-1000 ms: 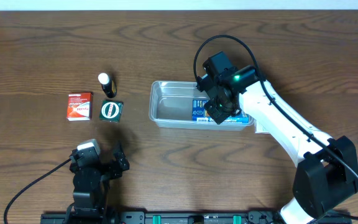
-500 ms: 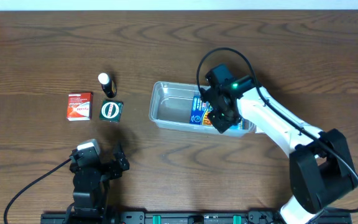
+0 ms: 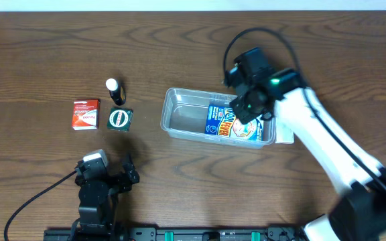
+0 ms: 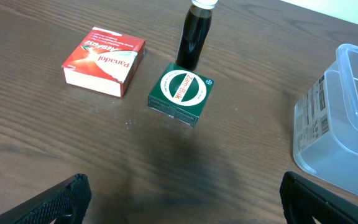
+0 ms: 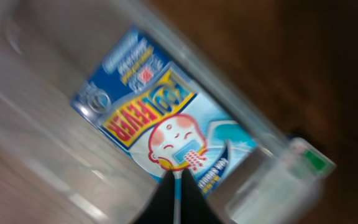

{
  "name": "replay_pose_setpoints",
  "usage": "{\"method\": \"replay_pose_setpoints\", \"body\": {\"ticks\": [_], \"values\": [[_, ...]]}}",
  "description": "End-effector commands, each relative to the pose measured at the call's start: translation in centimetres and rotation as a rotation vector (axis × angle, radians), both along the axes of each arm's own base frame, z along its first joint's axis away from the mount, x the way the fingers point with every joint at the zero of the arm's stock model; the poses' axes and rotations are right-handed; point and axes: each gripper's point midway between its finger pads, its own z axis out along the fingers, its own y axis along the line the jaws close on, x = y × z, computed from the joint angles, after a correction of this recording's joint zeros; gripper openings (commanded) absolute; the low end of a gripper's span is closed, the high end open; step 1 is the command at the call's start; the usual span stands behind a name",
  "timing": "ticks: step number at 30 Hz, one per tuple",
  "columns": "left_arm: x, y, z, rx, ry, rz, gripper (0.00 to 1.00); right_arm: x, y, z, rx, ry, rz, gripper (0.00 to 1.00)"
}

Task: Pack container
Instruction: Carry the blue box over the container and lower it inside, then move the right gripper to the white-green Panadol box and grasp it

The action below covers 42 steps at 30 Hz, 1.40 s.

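Note:
The clear plastic container [image 3: 173,115] sits mid-table. A blue "Cool Fever" pack [image 3: 232,124] lies flat in its right half. My right gripper [image 3: 244,107] hovers above the pack; in the right wrist view its fingers [image 5: 176,186] are shut with nothing between them, over the pack [image 5: 157,118] and the container's wall [image 5: 55,155]. My left gripper [image 3: 109,177] rests near the front left, open and empty [image 4: 182,199]. The container's corner also shows in the left wrist view [image 4: 347,124].
A red Panadol box [image 3: 85,114] [image 4: 104,59], a green round-label box [image 3: 120,119] [image 4: 182,93] and a small dark bottle [image 3: 114,92] [image 4: 196,37] stand left of the container. A white item [image 3: 283,134] lies against the container's right end.
My right gripper has let go of the blue pack, which now lies flat in the container. The right arm has risen and swung back to the right. The left arm is still.

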Motion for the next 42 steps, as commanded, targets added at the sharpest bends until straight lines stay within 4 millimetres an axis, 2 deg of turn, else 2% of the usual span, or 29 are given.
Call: {"method": "replay_pose_setpoints", "body": {"ticks": [1,4,6,7,10,12,17,24,29,32,37,39,42], "values": [[0.0,0.1,-0.7,0.013,0.015,-0.001,0.98,0.7,-2.9,4.1,0.085,-0.069,-0.21,0.16],[0.0,0.1,-0.7,0.013,0.015,-0.001,0.98,0.2,-6.8,4.6,0.107,-0.029,-0.415,0.22],[0.0,0.1,-0.6,0.013,0.015,0.0,0.98,-0.5,-9.2,4.2,0.099,0.019,-0.511,0.31],[0.0,0.1,-0.7,0.013,0.015,-0.001,0.98,-0.9,-10.3,3.8,0.095,0.049,-0.55,0.32],[0.0,0.1,-0.7,0.013,0.016,-0.001,0.98,-1.9,-12.7,2.2,0.093,0.119,-0.628,0.41],[0.0,0.1,-0.7,0.013,0.016,-0.001,0.98,-2.4,-13.4,1.1,0.102,0.16,-0.657,0.42],[0.0,0.1,-0.6,0.013,0.015,-0.001,0.98,-2.2,-13.8,-1.2,0.102,0.192,-0.673,0.47],[0.0,0.1,-0.7,0.013,0.016,-0.001,0.98,-1.2,-13.5,-5.6,0.088,0.278,-0.706,0.44],[0.0,0.1,-0.7,0.013,0.016,-0.001,0.98,0.2,-11.7,-8.2,0.15,0.327,-0.678,0.43],[0.0,0.1,-0.7,0.013,0.015,-0.001,0.98,1.7,-10.5,-8.6,0.206,0.3,-0.63,0.43],[0.0,0.1,-0.6,0.013,0.015,-0.001,0.98,3.7,-9.5,-7.9,0.261,0.22,-0.54,0.54],[0.0,0.1,-0.7,0.013,0.016,-0.001,0.98,3.6,-9.9,-8.0,0.245,0.22,-0.531,0.55],[0.0,0.1,-0.7,0.013,0.015,-0.001,0.98,2.1,-11.1,-8.5,0.178,0.268,-0.562,0.56]]}}
